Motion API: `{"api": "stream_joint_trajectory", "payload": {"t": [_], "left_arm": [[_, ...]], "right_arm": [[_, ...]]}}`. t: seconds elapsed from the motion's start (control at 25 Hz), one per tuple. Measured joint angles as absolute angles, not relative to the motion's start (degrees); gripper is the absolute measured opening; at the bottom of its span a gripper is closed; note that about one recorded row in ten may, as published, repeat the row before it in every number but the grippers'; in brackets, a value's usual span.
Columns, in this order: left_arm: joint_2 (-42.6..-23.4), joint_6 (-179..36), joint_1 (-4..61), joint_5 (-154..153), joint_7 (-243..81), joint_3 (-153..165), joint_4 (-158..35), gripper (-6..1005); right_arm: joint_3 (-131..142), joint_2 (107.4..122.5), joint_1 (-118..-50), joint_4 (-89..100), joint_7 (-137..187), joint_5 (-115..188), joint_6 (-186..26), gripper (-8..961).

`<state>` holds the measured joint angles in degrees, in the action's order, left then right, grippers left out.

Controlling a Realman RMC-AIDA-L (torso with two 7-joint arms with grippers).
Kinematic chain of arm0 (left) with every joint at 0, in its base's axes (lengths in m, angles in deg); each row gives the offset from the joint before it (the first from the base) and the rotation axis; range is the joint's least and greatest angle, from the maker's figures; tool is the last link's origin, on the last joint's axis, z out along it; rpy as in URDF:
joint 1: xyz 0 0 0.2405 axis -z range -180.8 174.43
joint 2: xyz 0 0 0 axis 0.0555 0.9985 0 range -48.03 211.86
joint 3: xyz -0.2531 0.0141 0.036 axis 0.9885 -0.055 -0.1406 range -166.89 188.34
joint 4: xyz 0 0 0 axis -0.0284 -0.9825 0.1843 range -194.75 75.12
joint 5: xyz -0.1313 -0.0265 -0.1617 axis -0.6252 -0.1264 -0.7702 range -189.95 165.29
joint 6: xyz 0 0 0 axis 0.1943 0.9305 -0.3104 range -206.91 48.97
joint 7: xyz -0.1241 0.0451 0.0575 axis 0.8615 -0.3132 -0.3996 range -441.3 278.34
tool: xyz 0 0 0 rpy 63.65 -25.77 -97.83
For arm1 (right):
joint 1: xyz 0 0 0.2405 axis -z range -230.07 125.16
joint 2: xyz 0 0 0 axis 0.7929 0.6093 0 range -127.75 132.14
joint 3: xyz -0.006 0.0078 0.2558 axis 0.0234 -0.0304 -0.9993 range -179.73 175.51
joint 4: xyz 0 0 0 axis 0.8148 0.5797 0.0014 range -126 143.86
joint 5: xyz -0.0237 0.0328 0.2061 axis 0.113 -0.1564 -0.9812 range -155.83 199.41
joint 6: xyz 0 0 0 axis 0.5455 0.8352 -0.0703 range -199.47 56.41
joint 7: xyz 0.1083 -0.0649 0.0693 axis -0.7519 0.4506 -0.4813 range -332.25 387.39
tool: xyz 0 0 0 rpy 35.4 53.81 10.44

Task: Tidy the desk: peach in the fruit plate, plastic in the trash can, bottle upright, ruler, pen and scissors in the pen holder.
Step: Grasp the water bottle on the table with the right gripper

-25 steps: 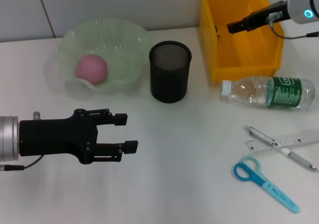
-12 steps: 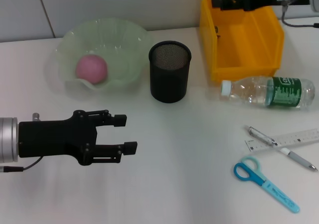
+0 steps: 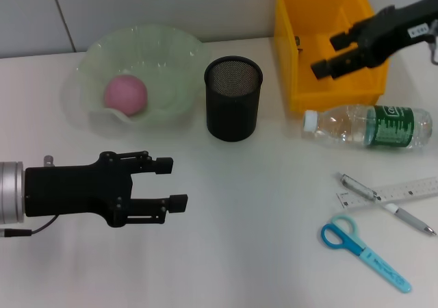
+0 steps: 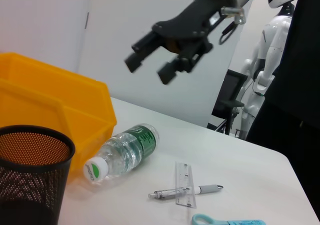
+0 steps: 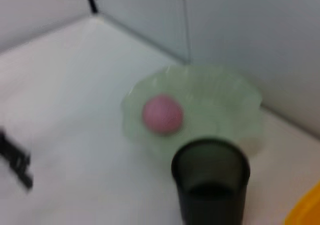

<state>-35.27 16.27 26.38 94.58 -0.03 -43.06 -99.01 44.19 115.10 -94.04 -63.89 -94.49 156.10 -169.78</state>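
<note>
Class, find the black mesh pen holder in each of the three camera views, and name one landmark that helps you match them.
Head view: the pen holder stands mid-table, between the fruit plate and the yellow bin.
Left wrist view: it fills the lower left corner, in front of the bin.
Right wrist view: near the bottom edge, in front of the plate.
Shared landmark: the pen holder's dark rim.

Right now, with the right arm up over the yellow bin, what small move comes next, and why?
Probably lower the right end effector, open and empty, toward the bottle, which lies on its side just below the yellow bin. The peach already sits in the fruit plate; the left end effector hovers idle.
</note>
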Motion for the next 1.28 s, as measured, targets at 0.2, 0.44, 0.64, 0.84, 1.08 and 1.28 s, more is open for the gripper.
{"api": "stream_joint_trajectory", "payload": {"t": [0.2, 0.44, 0.64, 0.84, 1.08, 1.28], "left_arm": [[-35.25, 16.12, 26.5, 94.46, 0.07, -43.06, -99.01, 749], [-35.3, 15.83, 26.6, 94.45, 0.26, -43.01, -99.01, 749], [-35.35, 15.7, 26.74, 94.45, 0.27, -42.37, -98.73, 748], [-35.42, 15.6, 26.59, 94.45, 0.31, -42.11, -98.6, 748], [-35.43, 15.59, 26.35, 94.39, 0.47, -41.47, -98.57, 747], [-35.68, 15.17, 26.28, 94.36, 0.85, -41.39, -98.57, 747]], "right_arm": [[44.21, 114.08, -97.86, -64.8, -94.21, 164.48, -174.61, 767], [44.7, 113.07, -103.25, -61.6, -93.26, 173.71, -177.88, 767], [44.73, 112.44, -106.69, -57.68, -91.88, 180.77, -177.9, 763], [44.91, 112.4, -106.85, -56.57, -88.82, 185.94, -177.24, 763], [46.13, 112.21, -105.36, -52.56, -85.81, 188.94, -172.81, 764], [51.64, 111.99, -104.31, -48.88, -86.06, 189.0, -167.15, 764]]}}
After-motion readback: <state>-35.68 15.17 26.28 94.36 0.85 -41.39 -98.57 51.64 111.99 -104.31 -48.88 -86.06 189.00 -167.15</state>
